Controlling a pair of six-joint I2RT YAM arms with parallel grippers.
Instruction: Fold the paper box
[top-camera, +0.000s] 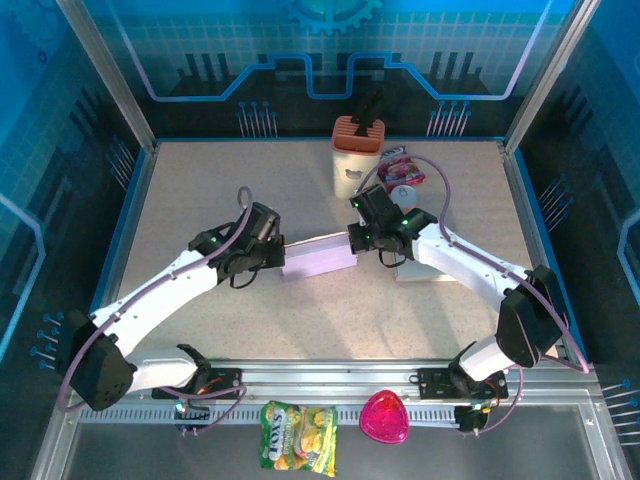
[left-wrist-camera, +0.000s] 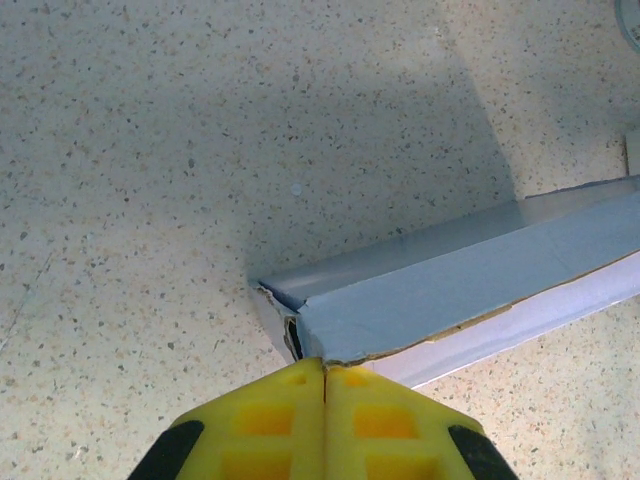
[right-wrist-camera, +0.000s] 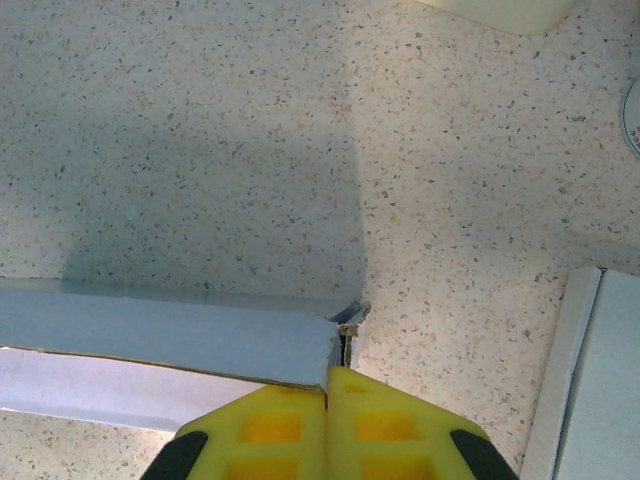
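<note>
Since the left gripper (left-wrist-camera: 323, 364) and right gripper (right-wrist-camera: 328, 371), both closed and gripping cardboard, sit at the box (left-wrist-camera: 480, 280) ends, uneven pushing could buckle it

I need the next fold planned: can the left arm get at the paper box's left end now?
Likely yes: the shut left pincer sits at that end of the paper box, nothing between them.
</note>
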